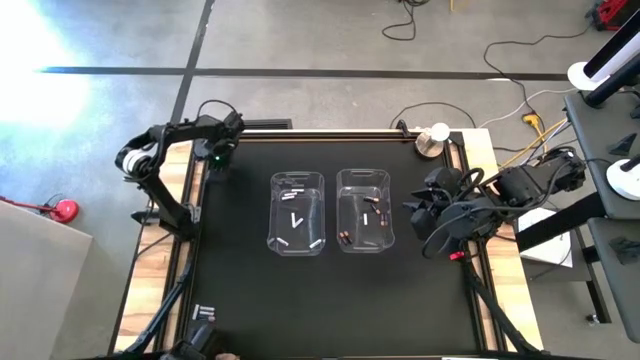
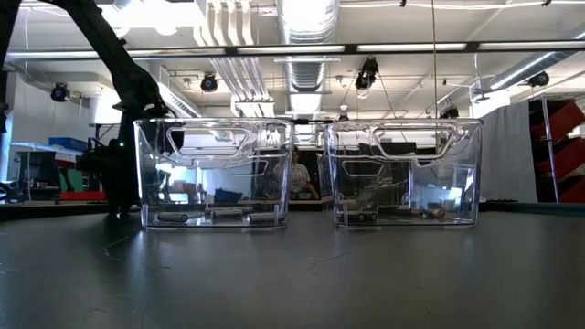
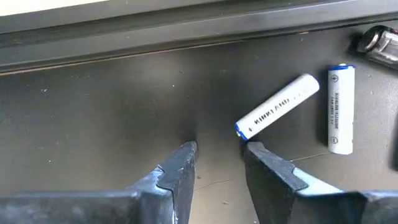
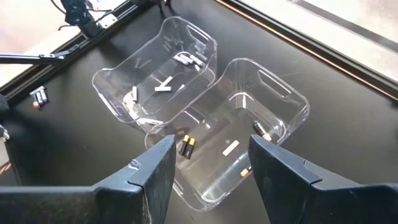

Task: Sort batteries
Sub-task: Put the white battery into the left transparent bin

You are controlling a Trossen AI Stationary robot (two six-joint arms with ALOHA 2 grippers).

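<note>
Third battery (image 3: pixel 380 43) cut off at frame edge in left wrist view, only a blurred metallic end showing. Left claw (image 1: pixel 216 156) too small from above to tell finger gap. Batteries in right bin (image 2: pixel 404 174) smeared by plastic glare at desk level, colours unreadable. Small pile at near desk edge (image 1: pixel 204 314) too tiny to count.

Grey concrete floor (image 1: pixel 300 40) strewn with cables (image 1: pixel 520 95); ceiling ducts (image 2: pixel 306 27) overhead.
</note>
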